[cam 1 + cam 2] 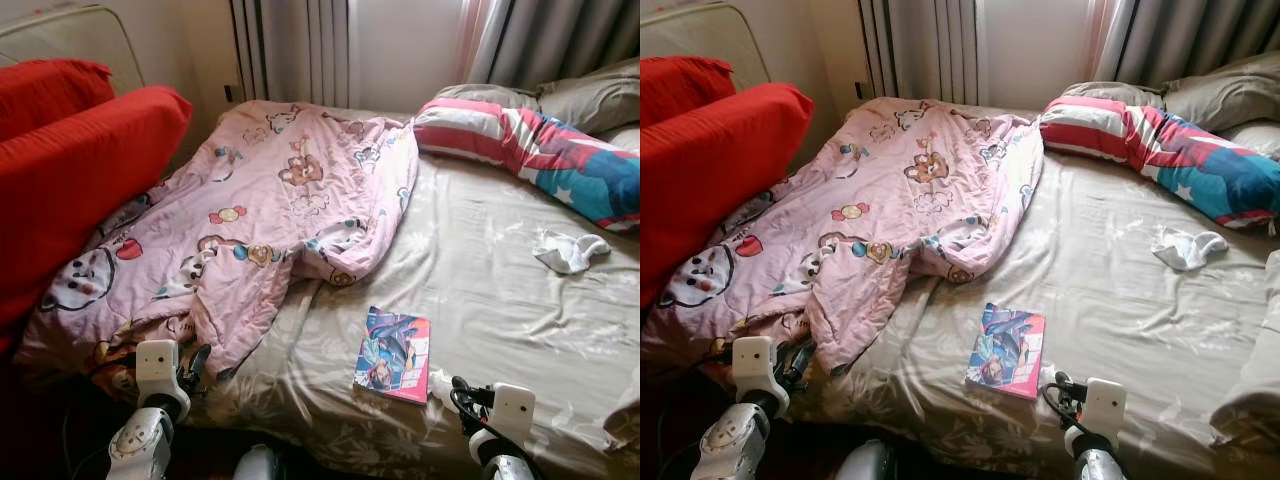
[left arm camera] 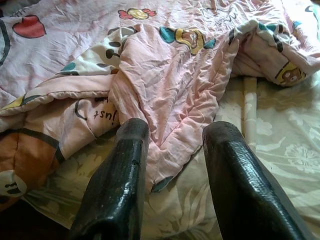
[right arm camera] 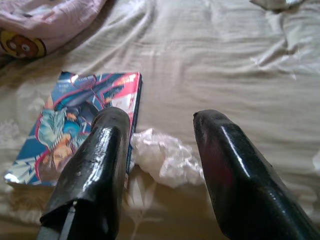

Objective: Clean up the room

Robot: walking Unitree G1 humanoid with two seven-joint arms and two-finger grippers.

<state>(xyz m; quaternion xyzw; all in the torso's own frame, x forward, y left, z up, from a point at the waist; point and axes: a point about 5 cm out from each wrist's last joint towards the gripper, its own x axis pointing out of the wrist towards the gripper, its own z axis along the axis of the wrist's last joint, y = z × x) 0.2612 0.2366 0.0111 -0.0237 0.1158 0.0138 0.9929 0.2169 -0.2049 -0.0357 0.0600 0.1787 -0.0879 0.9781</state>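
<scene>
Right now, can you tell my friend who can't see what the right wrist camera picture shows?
The right gripper, its two black fingers open, points at a crumpled white wrapper on the beige bed sheet. A colourful comic book lies right beside the wrapper.

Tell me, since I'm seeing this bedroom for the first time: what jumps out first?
The rumpled pink cartoon quilt heaped over the bed's left half, beside red cushions. A glossy comic book lies near the front edge with a crumpled white tissue touching its side, right before the open right end effector. The open left end effector points at the quilt's hem.
</scene>
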